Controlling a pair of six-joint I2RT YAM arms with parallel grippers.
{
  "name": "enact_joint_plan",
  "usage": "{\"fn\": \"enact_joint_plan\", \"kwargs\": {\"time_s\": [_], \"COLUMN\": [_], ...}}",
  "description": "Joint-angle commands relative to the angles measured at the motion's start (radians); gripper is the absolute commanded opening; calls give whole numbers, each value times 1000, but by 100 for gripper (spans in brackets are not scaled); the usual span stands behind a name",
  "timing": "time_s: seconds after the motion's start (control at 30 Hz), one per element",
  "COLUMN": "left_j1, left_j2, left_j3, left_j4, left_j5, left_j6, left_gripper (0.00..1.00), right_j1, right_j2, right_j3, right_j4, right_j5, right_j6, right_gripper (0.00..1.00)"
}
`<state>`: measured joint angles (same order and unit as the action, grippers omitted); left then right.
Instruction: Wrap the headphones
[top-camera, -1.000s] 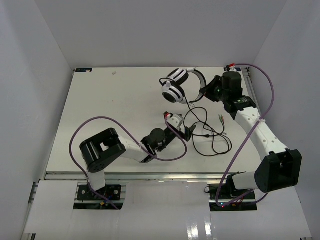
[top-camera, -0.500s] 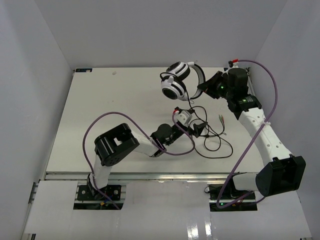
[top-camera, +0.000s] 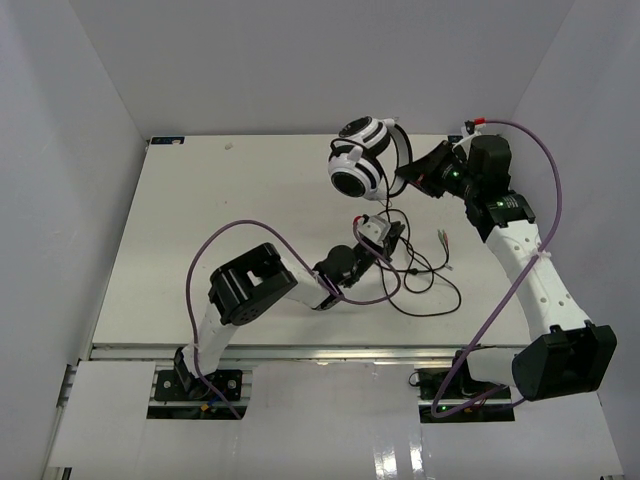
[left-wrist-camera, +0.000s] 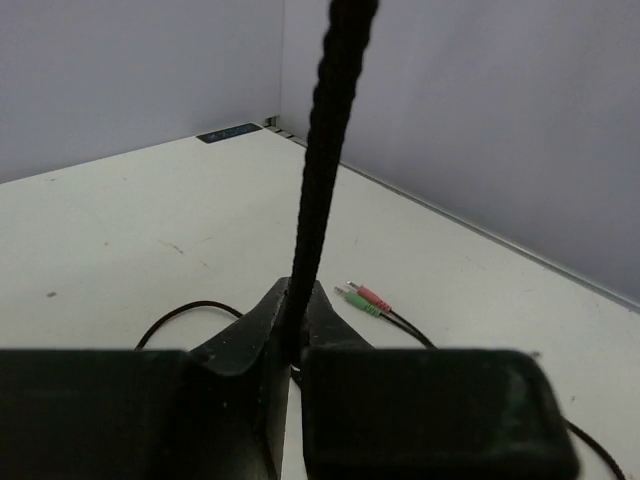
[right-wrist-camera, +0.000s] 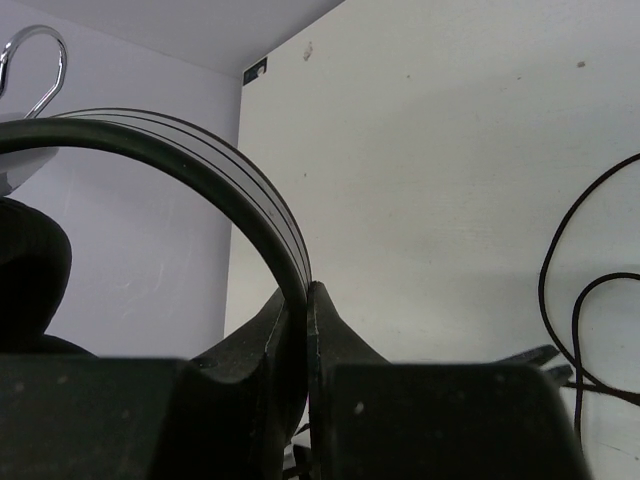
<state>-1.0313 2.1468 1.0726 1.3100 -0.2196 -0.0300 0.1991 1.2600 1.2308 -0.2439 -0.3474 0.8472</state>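
Note:
The white-and-black headphones (top-camera: 360, 158) are held up off the table at the back, earcups to the left. My right gripper (top-camera: 412, 178) is shut on their black headband (right-wrist-camera: 215, 190), which arcs up from between the fingers in the right wrist view. My left gripper (top-camera: 385, 240) is shut on the thin black cable (left-wrist-camera: 325, 150), which runs taut upward from between its fingers. The rest of the cable (top-camera: 430, 285) lies in loose loops on the table. Its pink and green plugs (left-wrist-camera: 365, 300) lie on the table just beyond the left fingers and also show in the top view (top-camera: 442, 240).
The white table (top-camera: 200, 220) is walled by grey panels on three sides. Thick purple arm cables (top-camera: 545, 170) loop over both arms. A small dark label (top-camera: 166, 141) sits at the back left corner.

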Motion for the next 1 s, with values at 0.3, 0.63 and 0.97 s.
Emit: {"fn": "enact_joint_plan", "kwargs": {"time_s": [0.3, 0.63, 0.97], "left_j1": [127, 364, 433], "left_j2": [-423, -853, -891], "left_j3": [-463, -493, -223], "left_j4": [-45, -679, -1257], "left_j5": [245, 615, 742], "left_j6": [51, 139, 255], "left_gripper": [1, 0, 1], "right_j1": [-55, -62, -8], "right_j2": [-89, -83, -144], "right_j3": [23, 119, 4], "right_j4": [135, -191, -320], "right_j5": [-469, -594, -281], "right_j6": [-479, -1046, -1461], "right_gripper": [8, 8, 8]}}
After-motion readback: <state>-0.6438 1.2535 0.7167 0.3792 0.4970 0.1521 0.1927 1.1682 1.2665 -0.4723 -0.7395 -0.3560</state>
